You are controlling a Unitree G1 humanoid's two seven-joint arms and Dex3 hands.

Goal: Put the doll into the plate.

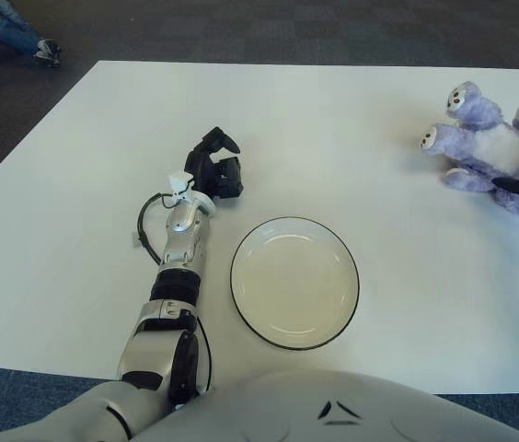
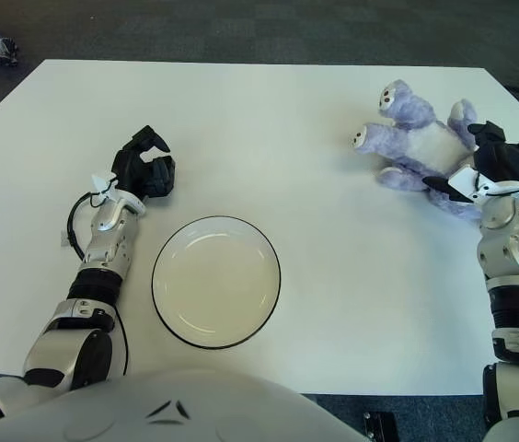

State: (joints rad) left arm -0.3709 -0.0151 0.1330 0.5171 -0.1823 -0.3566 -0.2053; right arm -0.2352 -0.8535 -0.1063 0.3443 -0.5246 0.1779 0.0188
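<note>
A purple plush doll [image 2: 414,140] lies at the far right of the white table [image 1: 333,129], near its right edge. My right hand [image 2: 457,157] is at the doll's head and upper body, one black finger in front of it and the others behind, spread around it without closing. The doll stays on the table. A white plate [image 1: 294,221] with a dark rim sits near the front middle, with nothing in it. My left hand [image 1: 218,170] shows just left of and behind the plate, fingers curled and holding nothing.
Dark carpet surrounds the table. A person's jeans-clad legs and shoe [image 1: 29,41] show at the far left corner, off the table. A black cable loops beside my left forearm [image 1: 178,249]. My own torso fills the bottom of the view.
</note>
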